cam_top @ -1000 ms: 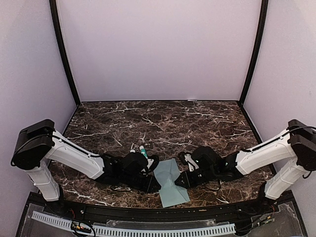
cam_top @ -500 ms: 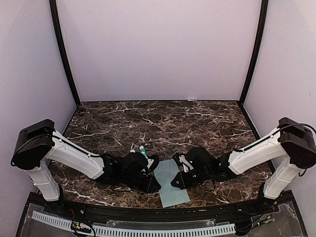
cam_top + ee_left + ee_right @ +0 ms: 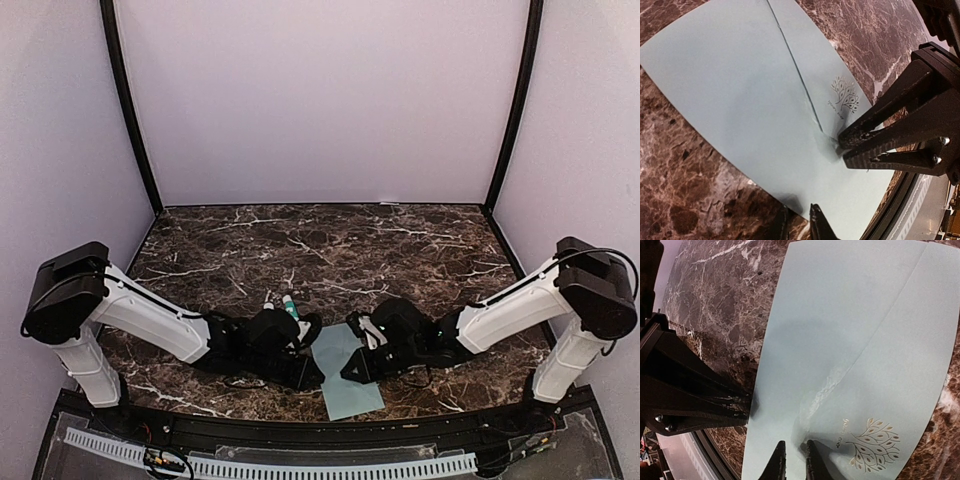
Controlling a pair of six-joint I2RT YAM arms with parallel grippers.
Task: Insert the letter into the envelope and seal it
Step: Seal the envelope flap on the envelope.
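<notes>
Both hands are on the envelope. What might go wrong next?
The pale grey-teal paper envelope is wrinkled at its flap tip under the right hand; pressing or dragging further may crease or tear it. The left hand rests only on the envelope's edge, so it might slip and let the envelope slide. The envelope lies close to the near edge of the dark marble table and could be pushed off.

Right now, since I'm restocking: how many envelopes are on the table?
1. The envelope lies flat on the table near its front edge, between the two arms. Another could be hidden beneath them.
</notes>
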